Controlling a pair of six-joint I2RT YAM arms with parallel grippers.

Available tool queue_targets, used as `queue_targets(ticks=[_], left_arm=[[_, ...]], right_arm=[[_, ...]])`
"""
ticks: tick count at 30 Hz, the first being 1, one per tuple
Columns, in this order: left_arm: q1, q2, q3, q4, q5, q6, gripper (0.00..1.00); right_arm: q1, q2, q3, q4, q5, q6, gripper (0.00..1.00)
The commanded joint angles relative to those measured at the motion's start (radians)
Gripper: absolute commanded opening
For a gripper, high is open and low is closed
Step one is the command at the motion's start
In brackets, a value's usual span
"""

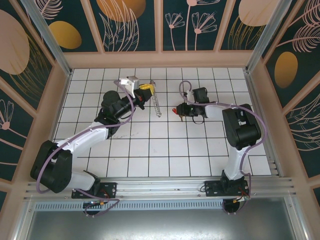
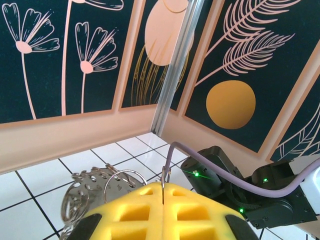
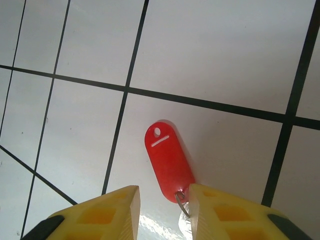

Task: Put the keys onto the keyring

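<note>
The left pincer [image 2: 163, 196] fills the bottom of its wrist view with 2 yellow foam pads, soft-looking and moulded in a waffle of square pockets. The pads are pressed flat together, with a thin metal wire of the keyring [image 2: 95, 192] pinched upright in the seam. Just past the pads, the rest of the keyring spreads left as overlapping silvery loops, with small perforated metal tags fringing them. Beyond it on the right is the black, matt housing of the right arm [image 2: 225, 185], with small green lights and a smooth lilac cable [image 2: 215, 167] arching over it. Farthest back stand dark teal wall panels [image 2: 100, 50] printed with pale flowers, feathery leaves and orange discs.

In the right wrist view, the right pincer [image 3: 164, 192] shows the same yellow waffle pads, standing a narrow gap apart. The lower end of the red key tag [image 3: 169, 160] reaches into that gap. The tag is a flat, glossy plastic oval with 1 small round hole and 1 short white bar near its far end. A small wire ring at its near end touches the inner edge of the right-hand pad. It is not gripped yet. Behind it is the worktop [image 3: 225, 60], glossy white with a black grid.

From above, the left pincer [image 1: 148, 90] holds the keyring [image 1: 158, 106] at mid-worktop [image 1: 150, 150]. The red key tag [image 1: 174, 110] sits just right of the keyring, at the right pincer [image 1: 181, 111].
</note>
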Motion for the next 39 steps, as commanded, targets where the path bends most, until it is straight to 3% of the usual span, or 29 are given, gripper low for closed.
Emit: queue_targets(ticks=[1, 19, 39], left_arm=[[-0.006, 0.002, 0.002, 0.066, 0.013, -0.015, 0.0], [-0.006, 0.011, 0.006, 0.08, 0.02, -0.029, 0.0], [-0.006, 0.018, 0.01, 0.089, 0.023, -0.032, 0.0]], right_arm=[[0.014, 0.0, 0.019, -0.031, 0.034, -0.032, 0.31], [0.018, 0.015, 0.012, -0.036, 0.061, -0.045, 0.28], [0.015, 0.018, 0.009, -0.044, 0.071, -0.049, 0.16]])
